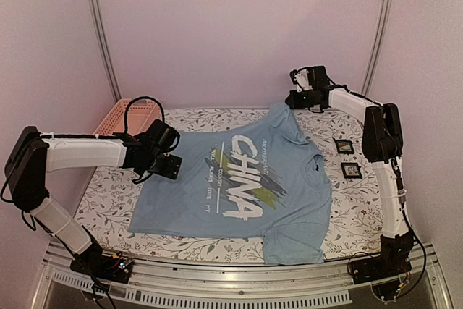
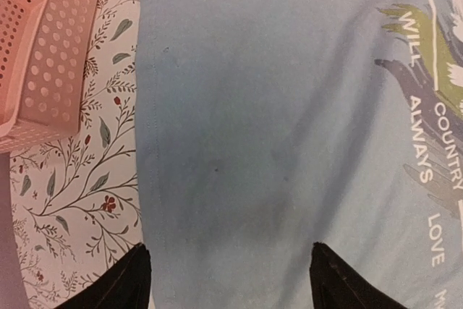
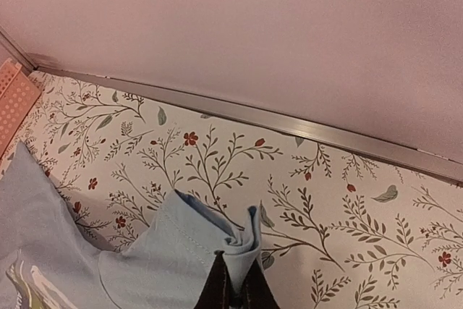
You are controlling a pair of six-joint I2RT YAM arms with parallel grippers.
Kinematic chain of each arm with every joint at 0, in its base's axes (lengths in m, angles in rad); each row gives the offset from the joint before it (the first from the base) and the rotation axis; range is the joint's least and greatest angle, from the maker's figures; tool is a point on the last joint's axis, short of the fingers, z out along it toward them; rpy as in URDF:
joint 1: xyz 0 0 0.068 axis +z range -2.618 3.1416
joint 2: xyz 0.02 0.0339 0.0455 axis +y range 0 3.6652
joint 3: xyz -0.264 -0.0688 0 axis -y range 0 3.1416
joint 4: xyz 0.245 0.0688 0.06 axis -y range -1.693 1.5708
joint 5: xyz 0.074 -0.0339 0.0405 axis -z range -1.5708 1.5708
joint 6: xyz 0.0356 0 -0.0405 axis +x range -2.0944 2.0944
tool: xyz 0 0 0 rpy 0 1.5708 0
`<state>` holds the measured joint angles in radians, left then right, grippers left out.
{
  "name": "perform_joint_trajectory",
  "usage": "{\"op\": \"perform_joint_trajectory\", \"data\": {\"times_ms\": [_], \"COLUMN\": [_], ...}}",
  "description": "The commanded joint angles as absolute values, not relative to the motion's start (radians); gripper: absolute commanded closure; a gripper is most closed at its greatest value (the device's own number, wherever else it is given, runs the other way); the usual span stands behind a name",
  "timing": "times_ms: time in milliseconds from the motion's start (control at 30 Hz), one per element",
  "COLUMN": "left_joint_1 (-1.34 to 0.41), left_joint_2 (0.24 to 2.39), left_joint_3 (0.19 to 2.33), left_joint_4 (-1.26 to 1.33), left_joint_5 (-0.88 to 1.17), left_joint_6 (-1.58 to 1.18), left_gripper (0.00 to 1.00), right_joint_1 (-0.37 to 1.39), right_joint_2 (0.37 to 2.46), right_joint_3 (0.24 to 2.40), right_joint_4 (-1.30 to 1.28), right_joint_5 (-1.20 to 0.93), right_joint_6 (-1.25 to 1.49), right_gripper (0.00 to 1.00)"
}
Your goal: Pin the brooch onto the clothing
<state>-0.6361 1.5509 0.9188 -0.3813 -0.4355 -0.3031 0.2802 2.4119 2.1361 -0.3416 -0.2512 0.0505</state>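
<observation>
The right pincer (image 3: 239, 269) is clenched on a fold of the far sleeve of the light blue short-sleeved T-shirt (image 1: 195, 193). The cloth is bunched between its dark fingers at the far right of the floral-printed worktop (image 1: 347, 211), close to the back wall. From that grip the shirt spreads away to the left and nearward. Its long axis lies left to right, collar toward the right and hem toward the left, with the white "CHINA" print face up in the middle. The left pincer (image 2: 230, 269) hangs released, jaws wide apart, above plain fabric just inside the hem, and the pink perforated plastic basket (image 2: 43, 56) sits just past that hem on the far left. Two small black square frames (image 1: 344, 146) lie on the worktop right of the collar, nearer the right arm. The small round brooch I cannot make out in any view, neither on the shirt nor in either pincer. Pinning looks not yet begun, and the free left pincer is the one over flat cloth.
</observation>
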Motion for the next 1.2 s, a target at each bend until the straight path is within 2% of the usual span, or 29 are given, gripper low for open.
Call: {"op": "perform_joint_trajectory", "data": {"times_ms": [0,200,600,633,800,867,1033,1100,1167], "left_joint_1": [-0.629,-0.630,-0.630,-0.630,-0.629,-0.628,-0.624,-0.612,-0.588], "left_joint_2": [1.559,1.574,1.591,1.591,1.580,1.577,1.577,1.586,1.601], "left_joint_3": [0.911,0.916,0.918,0.916,0.902,0.897,0.888,0.875,0.866], "left_joint_4": [-0.394,-0.394,-0.387,-0.387,-0.391,-0.392,-0.382,-0.358,-0.336], "left_joint_5": [-0.457,-0.463,-0.474,-0.474,-0.471,-0.474,-0.471,-0.454,-0.437], "left_joint_6": [-0.289,-0.280,-0.264,-0.265,-0.270,-0.271,-0.286,-0.300,-0.327], "left_gripper": [0.25,0.25,0.25,0.25,0.25,0.25,0.25,0.24,0.24], "right_joint_1": [0.235,0.204,0.205,0.205,0.201,0.198,0.188,0.188,0.189], "right_joint_2": [2.556,2.654,2.743,2.750,2.744,2.725,2.586,2.502,2.394], "right_joint_3": [2.234,2.277,2.375,2.380,2.381,2.382,2.324,2.222,2.072], "right_joint_4": [-0.273,-0.160,0.048,0.048,0.026,0.004,-0.146,-0.192,-0.232], "right_joint_5": [-0.379,-0.413,-0.414,-0.401,-0.366,-0.351,-0.260,-0.231,-0.215], "right_joint_6": [0.103,0.265,0.400,0.411,0.389,0.360,0.261,0.222,0.207], "right_gripper": [0.93,0.90,0.83,0.79,0.41,0.38,0.42,0.48,0.62]}}
